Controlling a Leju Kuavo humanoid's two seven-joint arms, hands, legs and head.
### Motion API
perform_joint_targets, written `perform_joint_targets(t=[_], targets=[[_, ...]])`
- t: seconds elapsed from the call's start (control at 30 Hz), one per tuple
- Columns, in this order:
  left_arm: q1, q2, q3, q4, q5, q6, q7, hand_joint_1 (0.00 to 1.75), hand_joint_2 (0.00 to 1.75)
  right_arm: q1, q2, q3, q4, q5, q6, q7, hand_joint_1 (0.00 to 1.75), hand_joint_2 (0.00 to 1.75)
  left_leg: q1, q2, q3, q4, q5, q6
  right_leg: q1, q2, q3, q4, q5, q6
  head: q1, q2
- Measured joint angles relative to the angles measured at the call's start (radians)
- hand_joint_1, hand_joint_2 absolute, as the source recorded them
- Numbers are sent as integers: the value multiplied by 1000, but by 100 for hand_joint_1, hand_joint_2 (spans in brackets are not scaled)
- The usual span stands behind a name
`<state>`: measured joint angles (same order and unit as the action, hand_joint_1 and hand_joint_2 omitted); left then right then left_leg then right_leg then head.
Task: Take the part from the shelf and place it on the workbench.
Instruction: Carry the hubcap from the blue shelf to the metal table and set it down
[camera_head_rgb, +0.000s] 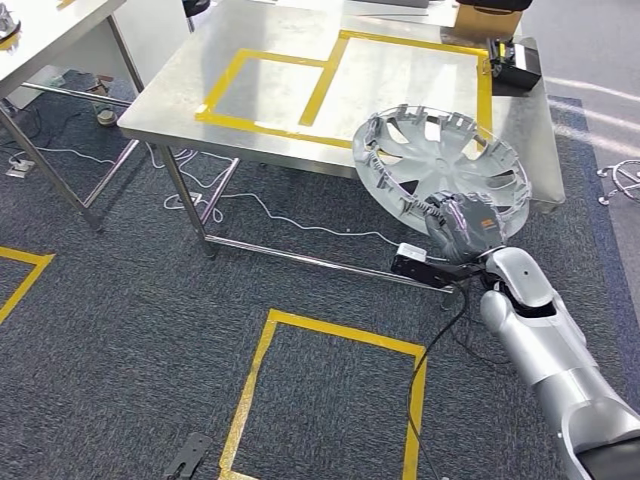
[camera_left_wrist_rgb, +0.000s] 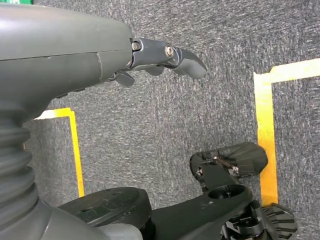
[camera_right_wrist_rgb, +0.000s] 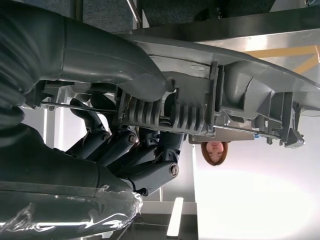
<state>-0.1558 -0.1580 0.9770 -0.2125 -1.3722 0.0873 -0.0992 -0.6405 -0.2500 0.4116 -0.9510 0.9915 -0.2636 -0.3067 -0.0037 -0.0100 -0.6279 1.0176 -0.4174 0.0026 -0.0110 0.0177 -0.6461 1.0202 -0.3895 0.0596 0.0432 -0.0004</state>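
The part is a silver wheel cover with spokes and clips round its rim. My right hand grips its near edge and holds it tilted over the front right corner of the steel workbench. In the right wrist view the thumb lies on top of the cover's rim and the dark fingers curl under it. My left hand hangs over the carpet with its fingers stretched out and nothing in them.
Yellow tape marks two rectangles on the workbench top. A black box sits at its far right. Cables and a power strip lie on the carpet under the bench. A second table stands at the left. A yellow floor square lies in front.
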Motion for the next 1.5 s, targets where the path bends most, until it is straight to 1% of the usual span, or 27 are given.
perform_joint_targets(t=[0.2, 0.27, 0.3, 0.4, 0.43, 0.47, 0.5, 0.53, 0.57, 0.6, 0.63, 0.7, 0.77, 0.83, 0.9, 0.93, 0.97, 1.0, 1.07, 1.13, 1.23, 1.3, 1.33, 1.4, 1.43, 1.47, 1.5], targets=[[1, 3, -1, 0, 0, 0, 0, 0, 175, 3, 0, 0, -1, 0, 0, 0, 175, 175, -5, 0, 0, -2, 1, 10, -6, 1, 1, -5, 3, 9, 0, 0], [0, 3, -1, 0, 0, 1, 0, 0, 175, 4, 0, 0, -5, -1, -1, 1, 175, 175, 0, 3, 6, -13, 7, 17, -5, 0, -7, 9, -10, 14, 1, 0], [0, 3, -2, 0, 0, 1, 0, 0, 175, 3, 0, -1, -7, -1, -1, 1, 175, 175, 4, 4, 8, -18, 10, 20, -5, -2, -23, 43, -31, 16, 2, 0], [1, 2, -2, 0, 0, 1, 0, 0, 175, 5, 0, 0, -8, -1, -1, 1, 175, 175, 6, 6, 11, -21, 9, 22, -7, -8, -112, 236, -119, 22, 4, 0], [1, 1, -2, 0, 0, 1, 0, 0, 175, 6, 0, 0, -8, -1, -1, 1, 175, 175, 7, 6, 11, -21, 8, 21, -8, -8, -130, 273, -126, 24, 4, 0], [2, 1, -2, 0, 0, 1, 0, 0, 175, 8, 0, 0, -8, -1, -1, 1, 175, 175, 9, 6, 12, -21, 7, 18, -9, -9, -129, 270, -114, 25, 4, 0], [2, 1, -2, 0, 0, 1, 0, 0, 175, 9, 0, 0, -8, -1, -1, 1, 175, 175, 11, 6, 13, -20, 5, 14, -11, -10, -108, 227, -85, 28, 4, 0], [2, 1, -3, 0, 0, 1, 0, 0, 175, 9, 0, 0, -8, -1, -1, 1, 175, 175, 14, 5, 15, -18, 1, 9, -14, -13, -75, 159, -51, 31, 4, 0], [2, 2, -3, 0, 0, 1, 0, 0, 175, 9, 0, 0, -8, -1, -1, 1, 175, 175, 15, 5, 16, -14, -2, 1, -14, -16, -39, 93, -28, 35, 5, 0], [1, 2, -3, 0, 0, 1, 0, 0, 175, 8, 0, 0, -9, -1, -1, 1, 175, 175, 15, 4, 15, -11, -5, -6, -14, -16, -13, 45, -15, 32, 5, 0], [2, 3, -3, 0, 0, 1, 0, 0, 175, 8, 1, 0, -9, -1, -1, 1, 175, 175, 14, 4, 14, -8, -7, -13, -13, -15, 0, 21, -14, 26, 3, 0], [3, 4, -3, 0, 0, 0, 0, 0, 175, 12, 1, 1, -11, -1, -1, 1, 175, 175, 13, 4, 13, -9, -6, -22, -10, -9, 0, 18, -20, 4, -1, 0], [3, 4, -3, 0, 0, 1, 0, 0, 175, 15, 1, 0, -13, -1, -1, 3, 175, 175, 14, 5, 9, 1, -17, -30, -10, -7, 0, 18, -22, -11, -3, 0], [3, 4, -3, 0, -1, 1, 0, 0, 175, 16, 0, -1, -15, -2, 0, 5, 175, 175, 15, 5, -30, 80, -63, -39, -11, -7, 2, 17, -23, -24, -5, 0], [4, 4, -3, 0, -1, 1, 0, 0, 175, 19, 1, -1, -16, -2, 0, 6, 175, 175, 15, 5, -102, 217, -119, -42, -10, -6, 3, 17, -25, -31, -7, 0], [5, 4, -3, 0, -1, 1, 0, 0, 175, 21, 1, 0, -16, -2, 0, 5, 175, 175, 15, 5, -131, 266, -130, -42, -9, -5, 4, 17, -27, -32, -7, 0], [5, 4, -3, 0, -1, 1, 0, 0, 175, 24, 1, 0, -16, -1, 0, 5, 175, 175, 14, 5, -144, 281, -121, -40, -8, -3, 6, 17, -28, -33, -8, 0], [6, 4, -3, 0, -1, 0, 0, 0, 175, 26, 1, 0, -16, -1, 0, 4, 175, 175, 14, 5, -138, 256, -92, -36, -8, -2, 9, 17, -30, -33, -8, 0], [6, 4, -3, 0, -1, 1, 0, 0, 175, 27, 1, 0, -16, -2, 0, 4, 175, 175, 13, 5, -83, 130, -14, -26, -7, 0, 15, 17, -34, -28, -8, 0], [6, 4, -3, 0, -1, 1, 0, 0, 175, 27, 1, 0, -16, -2, 0, 4, 175, 175, 12, 4, -34, 22, 19, -21, -3, 2, 17, 18, -39, -20, -8, 0], [8, 3, -3, 0, -1, 1, 0, 0, 175, 28, 1, 0, -17, -2, 0, 5, 175, 175, 12, 4, -21, -2, 12, -13, -1, 4, 17, 12, -41, -4, -9, 0], [9, 3, -3, 0, -1, 1, 0, 0, 175, 29, 1, 0, -17, -2, 0, 4, 175, 175, 14, 4, -17, -6, 12, -2, -2, -1, 7, 38, -63, 3, -7, 0], [8, 3, -3, 0, -2, 1, 0, 0, 175, 30, 1, 0, -17, -3, 0, 4, 175, 175, 15, 3, -14, -8, 11, 3, -2, -3, -13, 83, -88, 6, -5, 0], [10, 2, -3, 0, -2, 0, 0, 0, 175, 32, 2, 1, -17, -3, 1, 3, 175, 175, 13, 3, -11, -8, 8, 10, -1, -6, -76, 220, -149, 7, -3, 0], [11, 2, -3, 0, -2, 0, 0, 0, 175, 33, 2, 2, -17, -3, 1, 2, 175, 175, 12, 3, -8, -8, 6, 12, -1, -6, -105, 275, -164, 8, -3, 0], [13, 2, -3, 0, -2, 0, 0, 0, 175, 34, 2, 2, -17, -3, 1, 3, 175, 175, 12, 2, -5, -7, 3, 13, -1, -6, -118, 296, -159, 9, -3, 0], [13, 2, -3, 0, -2, 0, 0, 0, 175, 35, 2, 2, -17, -3, 1, 4, 175, 175, 12, 2, 0, -7, 0, 12, -1, -7, -112, 275, -133, 9, -3, 0]])
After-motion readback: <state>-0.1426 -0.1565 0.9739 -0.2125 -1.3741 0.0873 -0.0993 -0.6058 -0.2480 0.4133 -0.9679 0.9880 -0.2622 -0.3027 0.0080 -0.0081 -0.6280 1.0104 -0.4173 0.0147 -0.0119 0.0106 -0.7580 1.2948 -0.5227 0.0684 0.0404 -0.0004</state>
